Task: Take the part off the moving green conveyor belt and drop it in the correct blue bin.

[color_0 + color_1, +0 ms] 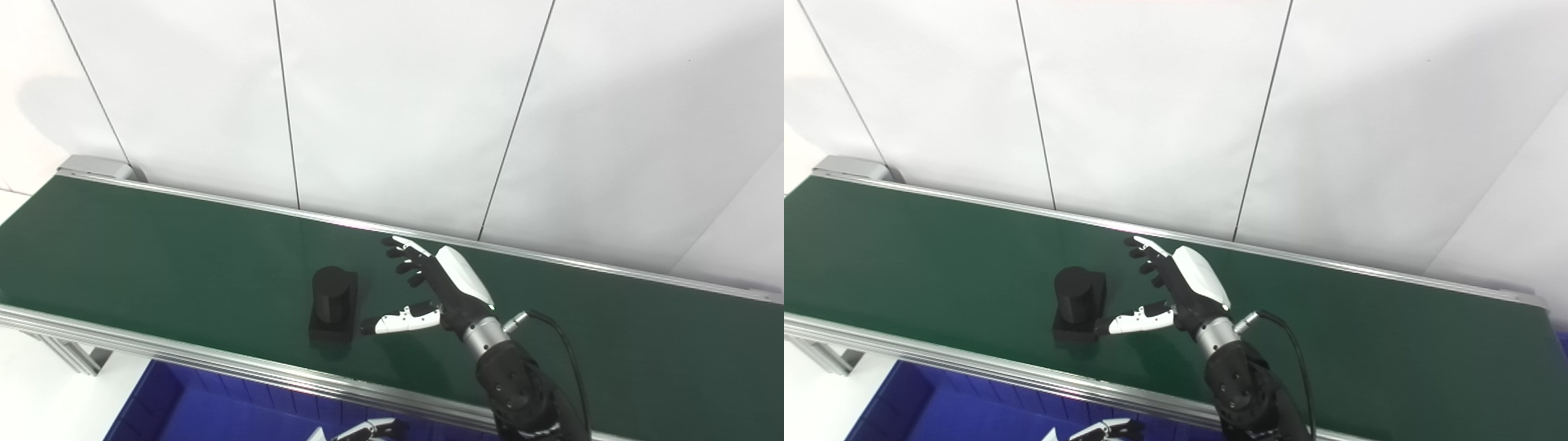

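A black part (332,303), a short round post standing on a flat square base, sits upright on the green belt (153,257), closer to the near rail than the far one. No brand, label or writing can be read on it, on the belt, or anywhere else in sight.

The right hand (444,291) hovers over the belt just to the right of the part, released and holding nothing. Its fingers (404,254) are spread and point toward the far rail, while the thumb (398,320) stretches left toward the part's base; from the right eye view the thumb tip looks to be at the base's edge, though contact cannot be confirmed.

Below the near rail, part of a blue bin (202,404) shows at the bottom edge. Only a sliver of the left hand (367,430) peeks in over it, too little to tell whether it is spread or clenched.

White wall panels (398,104) stand behind the belt.
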You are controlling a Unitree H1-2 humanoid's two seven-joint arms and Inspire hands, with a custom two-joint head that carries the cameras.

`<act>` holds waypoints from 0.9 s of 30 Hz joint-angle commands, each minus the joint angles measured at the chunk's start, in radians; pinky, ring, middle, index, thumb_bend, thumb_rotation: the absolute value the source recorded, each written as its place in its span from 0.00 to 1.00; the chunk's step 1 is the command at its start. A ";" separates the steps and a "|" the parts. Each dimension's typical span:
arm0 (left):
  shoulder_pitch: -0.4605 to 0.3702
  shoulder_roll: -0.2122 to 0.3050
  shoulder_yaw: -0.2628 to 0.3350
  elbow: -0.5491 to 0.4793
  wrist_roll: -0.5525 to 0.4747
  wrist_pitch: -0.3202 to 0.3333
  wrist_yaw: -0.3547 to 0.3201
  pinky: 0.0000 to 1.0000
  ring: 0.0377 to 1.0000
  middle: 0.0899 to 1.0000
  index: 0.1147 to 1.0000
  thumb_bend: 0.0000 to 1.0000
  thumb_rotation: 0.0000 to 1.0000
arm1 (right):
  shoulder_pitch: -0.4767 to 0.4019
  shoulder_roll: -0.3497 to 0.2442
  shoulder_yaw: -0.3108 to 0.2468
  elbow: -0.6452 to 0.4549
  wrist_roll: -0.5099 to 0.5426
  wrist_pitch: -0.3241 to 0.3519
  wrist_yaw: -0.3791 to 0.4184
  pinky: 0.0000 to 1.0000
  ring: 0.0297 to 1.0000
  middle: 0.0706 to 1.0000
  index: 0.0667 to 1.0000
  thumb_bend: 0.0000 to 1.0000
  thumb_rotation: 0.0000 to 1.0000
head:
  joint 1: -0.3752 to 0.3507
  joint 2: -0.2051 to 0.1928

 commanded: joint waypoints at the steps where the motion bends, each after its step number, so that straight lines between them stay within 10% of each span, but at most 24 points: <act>1: -0.009 0.011 -0.010 -0.006 0.028 -0.025 0.035 0.61 0.69 0.76 0.81 0.96 0.35 | -0.055 0.026 0.002 -0.002 -0.004 0.006 -0.011 0.66 0.78 0.85 0.89 0.92 0.38 | 0.000 0.008; 27: -0.004 0.026 -0.029 -0.030 0.042 -0.025 0.066 0.60 0.70 0.80 0.83 0.91 0.37 | -0.137 0.052 0.101 0.278 -0.074 -0.040 -0.085 0.53 0.67 0.81 0.84 0.90 0.39 | 0.015 0.049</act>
